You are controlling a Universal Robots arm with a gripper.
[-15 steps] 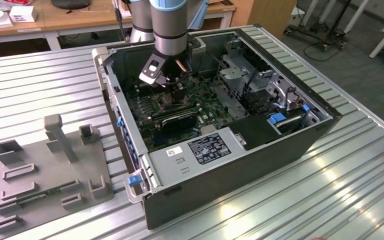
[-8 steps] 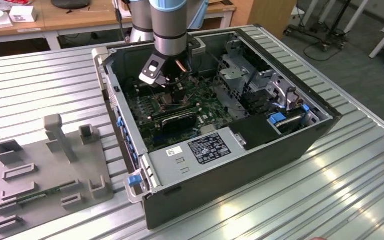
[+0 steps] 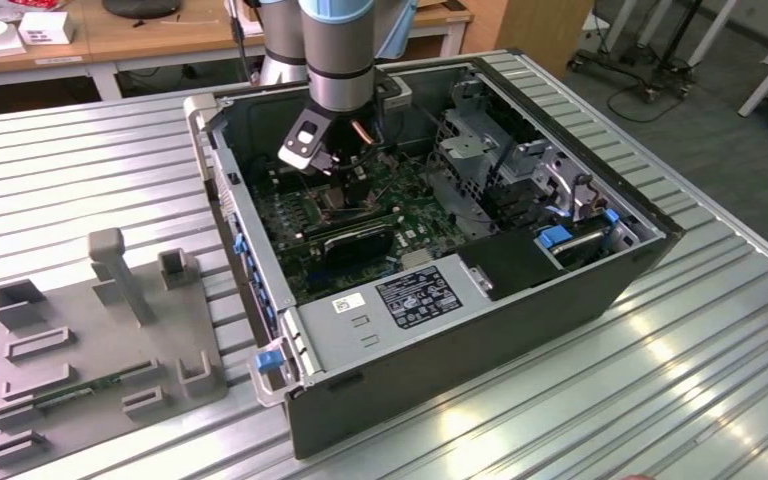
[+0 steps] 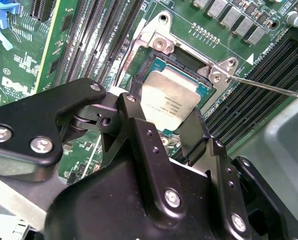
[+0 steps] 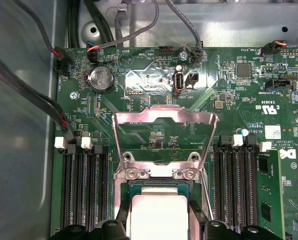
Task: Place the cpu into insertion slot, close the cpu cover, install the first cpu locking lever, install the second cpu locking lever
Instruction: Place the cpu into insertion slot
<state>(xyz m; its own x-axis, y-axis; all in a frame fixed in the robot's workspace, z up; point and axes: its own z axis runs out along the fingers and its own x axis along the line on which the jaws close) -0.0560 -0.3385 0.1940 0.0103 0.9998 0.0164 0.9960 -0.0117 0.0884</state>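
In the exterior view, the arm reaches down at the upper middle of the frame into an open computer case (image 3: 491, 330) on the ribbed metal table (image 3: 704, 400). The claw (image 3: 344, 185) hangs over the green circuit board (image 3: 418, 195).

In the second wrist view, the claw (image 4: 163, 117) has its black fingers (image 4: 139, 132) closed narrowly on two opposite edges of the cpu (image 4: 171, 97), which sits at the insertion slot (image 4: 186, 56).

In the first wrist view, the cpu cover (image 5: 163, 116) stands swung open beyond the cpu (image 5: 158, 217).

cpu (image 4: 171, 97) partly behind pincer (image 4: 161, 112) in second wrist view, cut off by first wrist view's edge
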